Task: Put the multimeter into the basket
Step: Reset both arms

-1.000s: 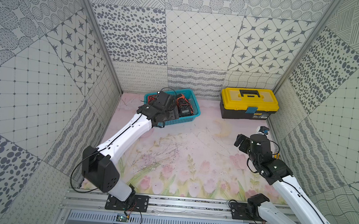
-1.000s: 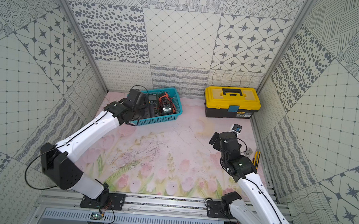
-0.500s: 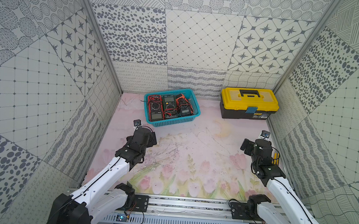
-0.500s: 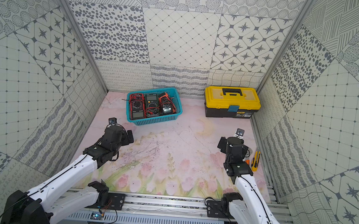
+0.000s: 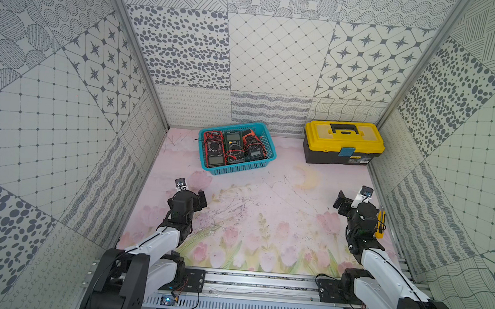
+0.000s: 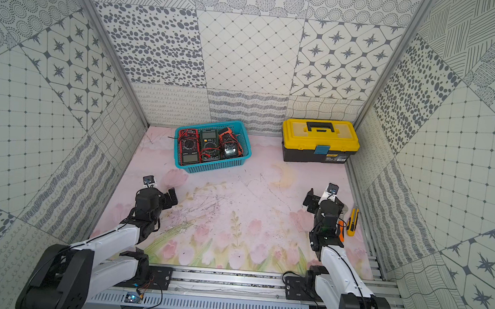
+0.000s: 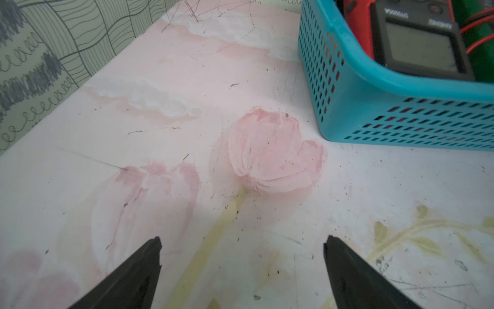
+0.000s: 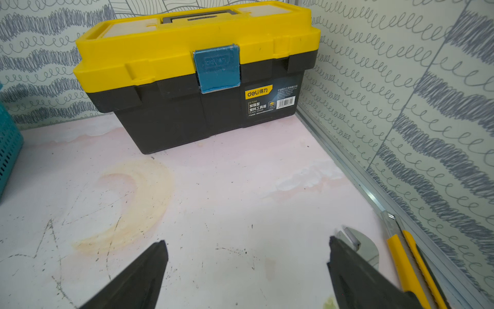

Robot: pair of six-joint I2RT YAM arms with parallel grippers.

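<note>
Black and spread wide, the left gripper [image 7: 242, 240] held nothing and touched nothing. Ahead of it, near, sat the basket [image 7: 355, 104], closer to this arm than to the right gripper [image 8: 247, 240], which gaped empty too, well apart from the basket. Inside the basket lay three multimeters [image 5: 234, 146] side by side, long axes across its short span. None lay outside it; the job looked done.
</note>
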